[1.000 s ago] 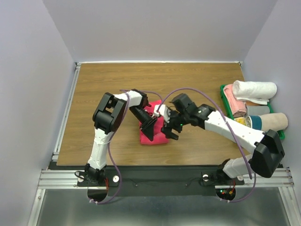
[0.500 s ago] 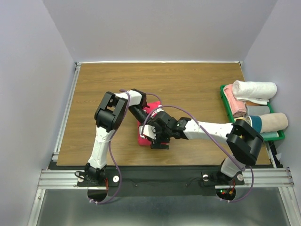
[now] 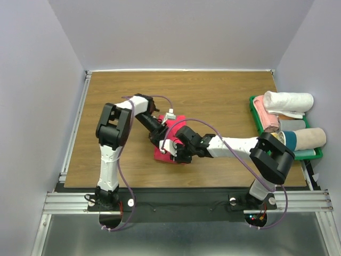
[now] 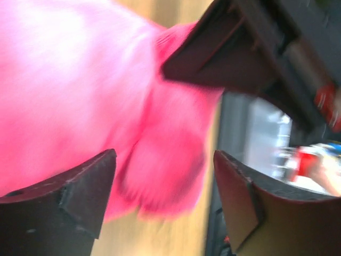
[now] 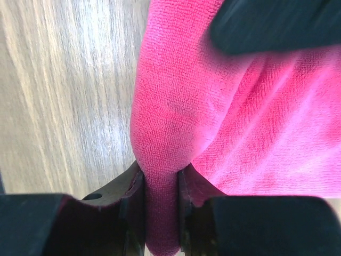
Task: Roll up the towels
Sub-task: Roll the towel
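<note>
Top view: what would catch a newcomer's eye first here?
A bright pink towel lies at the table's middle. The right end effector pinches a fold of it; the left end effector stands open alongside. Rolled towels fill a green bin at the right edge.

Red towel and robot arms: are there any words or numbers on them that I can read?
No text can be read anywhere.
Red towel: plain, no words visible.
Left arm, right arm: no label legible.
Red patch in the left wrist view: too blurred to read.
</note>
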Available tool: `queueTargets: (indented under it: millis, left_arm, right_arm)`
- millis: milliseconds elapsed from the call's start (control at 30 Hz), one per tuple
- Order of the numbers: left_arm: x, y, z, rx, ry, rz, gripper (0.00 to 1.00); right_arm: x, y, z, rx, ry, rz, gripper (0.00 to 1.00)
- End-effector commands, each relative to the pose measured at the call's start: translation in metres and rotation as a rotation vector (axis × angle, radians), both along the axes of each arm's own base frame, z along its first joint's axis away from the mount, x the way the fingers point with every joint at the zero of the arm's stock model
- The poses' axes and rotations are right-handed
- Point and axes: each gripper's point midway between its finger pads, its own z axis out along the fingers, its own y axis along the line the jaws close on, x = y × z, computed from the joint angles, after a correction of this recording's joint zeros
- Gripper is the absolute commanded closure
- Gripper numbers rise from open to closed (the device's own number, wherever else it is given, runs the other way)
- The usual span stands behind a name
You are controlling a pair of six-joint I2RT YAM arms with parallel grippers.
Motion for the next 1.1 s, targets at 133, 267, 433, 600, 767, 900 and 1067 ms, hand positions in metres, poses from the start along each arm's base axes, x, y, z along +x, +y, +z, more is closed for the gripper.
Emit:
queueTargets:
  millis: [133,267,433,600,767,900,1067]
  left_arm:
    - [0.098,0.077,0.029,0.072,-0.450,0.127,0.12]
    - [0.126,0.117,0.044,0.133,-0.577,0.232,0.12]
    - [0.136,0.148,0.078,0.193,-0.914,0.337,0.09]
    - [0.110,0.145,0.118,0.128,-1.209,0.364,0.01]
    - [0.033,0.114,0.115,0.055,-1.387,0.186,0.01]
    - [-0.004,0.084,0.104,-0.028,-1.447,0.063,0.01]
    - [-0.038,0.046,0.070,-0.078,-1.461,-0.076,0.01]
  right_arm:
    - [-0.031,-0.025,-0.017,-0.038,0.335,-0.060,0.99]
    - [-0.023,-0.025,-0.013,-0.025,0.469,-0.123,0.99]
    - [-0.023,-0.009,-0.001,-0.021,0.656,-0.140,0.99]
    - [-0.022,0.006,0.008,-0.032,0.814,-0.131,0.99]
    - [-0.019,0.013,0.004,-0.053,1.004,-0.166,0.99]
    - [-0.010,0.016,-0.006,-0.051,1.087,-0.191,0.98]
    - [-0.003,0.016,-0.012,-0.053,1.178,-0.227,0.94]
